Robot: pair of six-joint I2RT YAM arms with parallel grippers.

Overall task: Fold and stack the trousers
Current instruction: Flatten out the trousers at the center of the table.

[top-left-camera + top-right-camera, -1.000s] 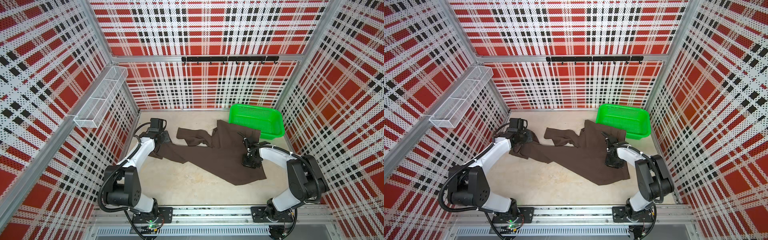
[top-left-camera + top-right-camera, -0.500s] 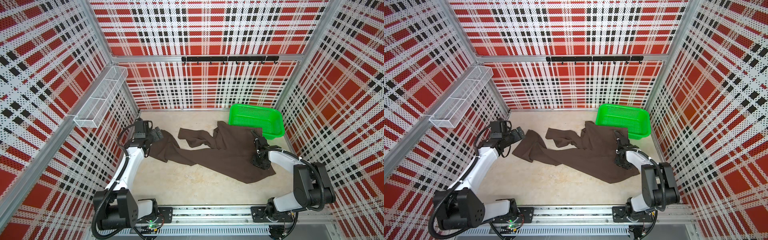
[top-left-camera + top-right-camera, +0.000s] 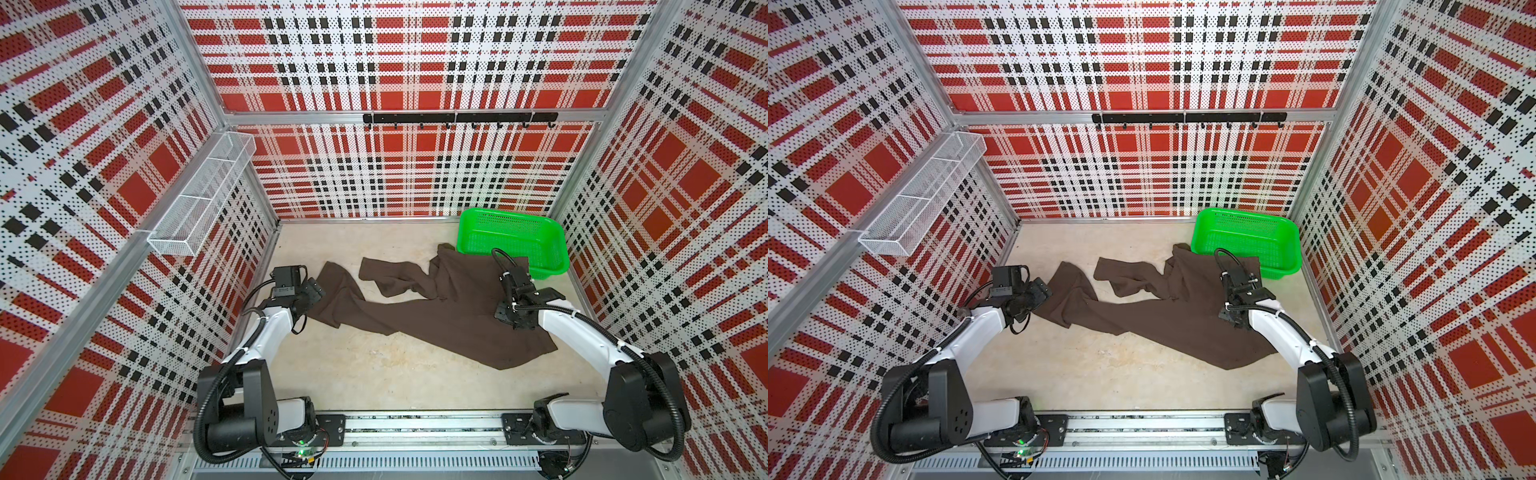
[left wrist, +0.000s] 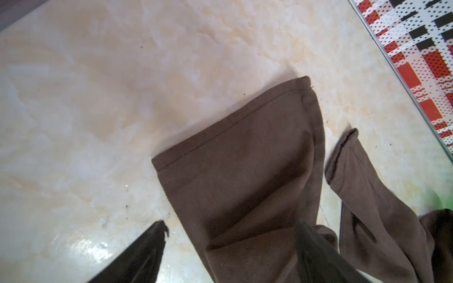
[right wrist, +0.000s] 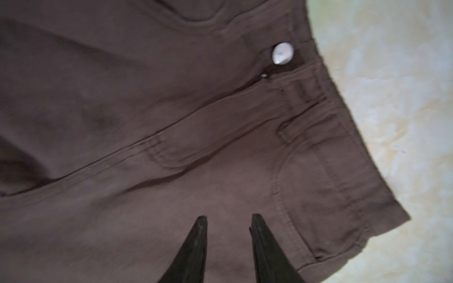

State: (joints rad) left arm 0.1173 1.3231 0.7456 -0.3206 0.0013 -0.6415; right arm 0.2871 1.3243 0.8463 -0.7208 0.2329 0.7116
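The dark brown trousers lie spread across the table, waist at the right, one leg stretched left, the other leg crumpled towards the back. My left gripper is open wide just above the left leg, whose hem lies flat ahead of it. The second leg lies beside it. My right gripper hovers over the waist area with its jaws a little apart and nothing between them. The waist button shows ahead of it.
A bright green mesh basket stands at the back right, with the waist's far corner touching its front. A white wire shelf hangs on the left wall and a black hook rail on the back wall.
The trousers were drawn a little to the right. My left gripper has opened and let go of the leg. The right jaws have parted slightly.
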